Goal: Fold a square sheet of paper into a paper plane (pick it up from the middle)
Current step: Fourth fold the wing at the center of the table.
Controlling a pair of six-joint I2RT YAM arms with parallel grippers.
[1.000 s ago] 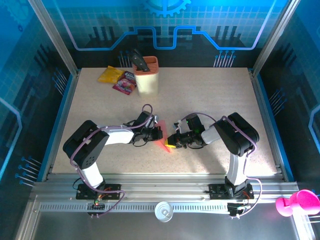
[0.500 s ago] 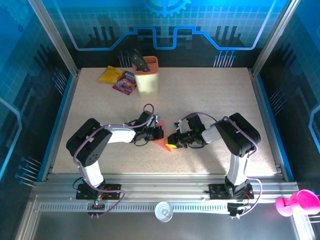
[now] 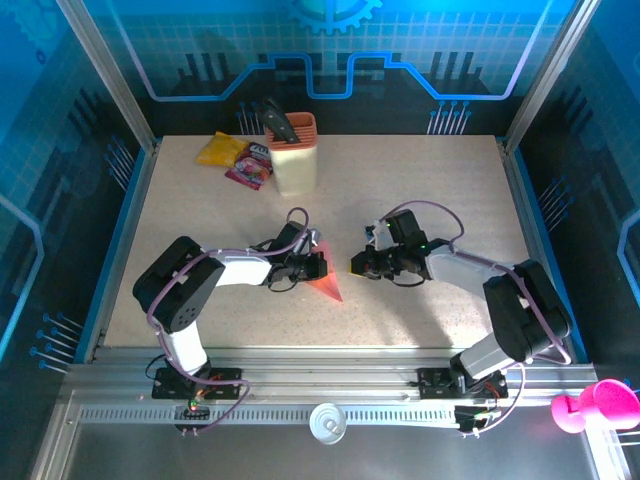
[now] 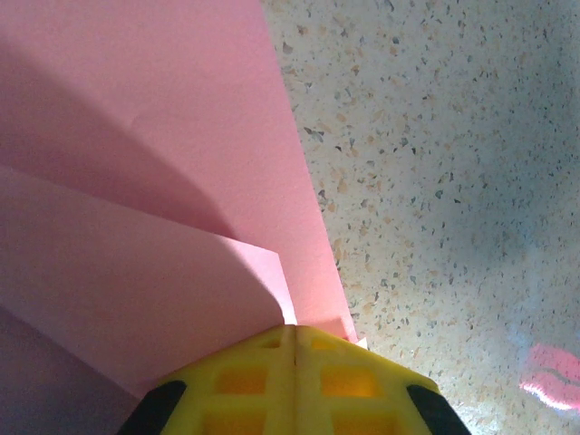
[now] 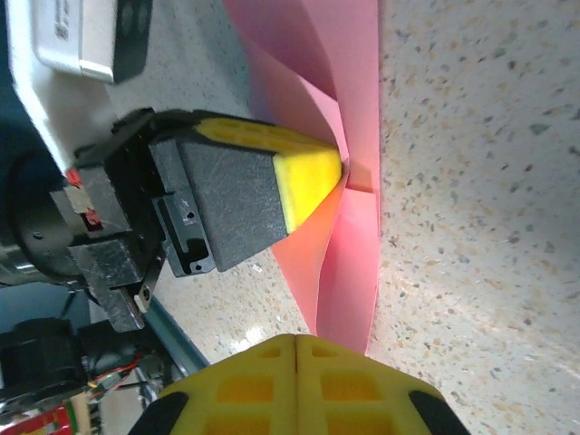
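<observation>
Since a second ago the right gripper has drawn back from the paper plane, going up and to the right in the top view, and its arm has swung round so the elbow now sits at the lower right of the frame. It was down on the near tip of the paper then; now it stands just off the paper's right edge with a strip of bare table showing between them. The left gripper has hardly moved.

The plane lies a little left of the frame's centre in the top view, a red-pink wedge with its point towards the lower right. The left gripper is at the middle of its left side and is pinched shut on it. In the left wrist view the yellow fingertips meet in a tight seam at the bottom centre, and the pink folds run straight down into that seam, filling the upper left of the frame.

In the right wrist view the right gripper's yellow fingertips are pressed together at the bottom edge with nothing between them. The paper's narrow end lies just above them, and the left gripper's tip sits in the fold further up
</observation>
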